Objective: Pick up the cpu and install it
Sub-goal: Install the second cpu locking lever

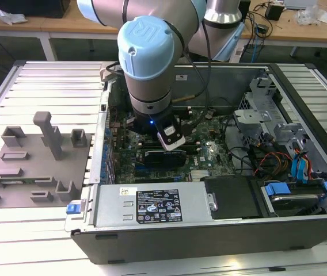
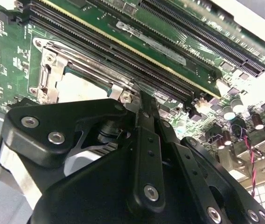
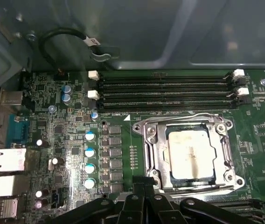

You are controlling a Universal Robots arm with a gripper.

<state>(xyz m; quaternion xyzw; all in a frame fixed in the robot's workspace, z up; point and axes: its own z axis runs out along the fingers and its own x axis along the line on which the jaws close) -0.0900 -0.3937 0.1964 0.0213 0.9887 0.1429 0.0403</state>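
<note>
Cpu (image 3: 191, 154) seated in socket (image 3: 153, 149), end effector (image 3: 144, 186) just beside

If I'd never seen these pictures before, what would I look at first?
Probably the big robot arm with its pale blue cap, reaching down into the open computer case in the exterior view. Next, the cpu: in the first wrist view its pale silvery top sits inside the metal-framed socket on the green motherboard, just past the black gripper. On the exterior view's left, a grey tray rests on the table.

Silvery square cpu (image 3: 191, 154), lying flat, seated inside the metal-framed socket (image 3: 152, 142)
</note>
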